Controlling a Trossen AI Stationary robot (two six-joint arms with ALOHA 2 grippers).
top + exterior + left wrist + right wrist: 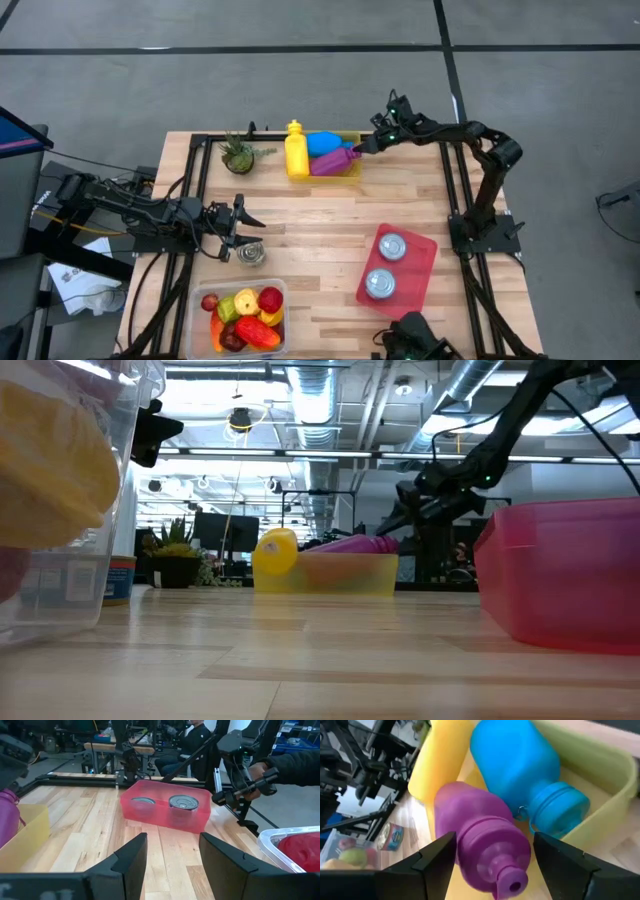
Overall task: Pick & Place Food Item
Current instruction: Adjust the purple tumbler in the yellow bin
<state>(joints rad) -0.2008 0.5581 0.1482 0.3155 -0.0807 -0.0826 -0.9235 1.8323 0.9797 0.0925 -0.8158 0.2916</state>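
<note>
A small tin can (250, 255) stands on the table near the left edge, just on the near side of my left gripper (248, 228), which is open and empty above the table (172, 842). A clear tub (243, 315) of fruit and vegetables stands at the near edge. A red tray (397, 265) holds two cans. My right gripper (360, 148) is open at the far edge, over a yellow bin (325, 170). Its fingers stand on either side of the cap end of a purple bottle (480, 835) without touching it.
The yellow bin also holds a blue bottle (520, 765) and a yellow bottle (296, 150). A potted plant (238, 153) stands at the far left. Bare wood lies in the table's middle. A person (280, 762) is beyond the table's right side.
</note>
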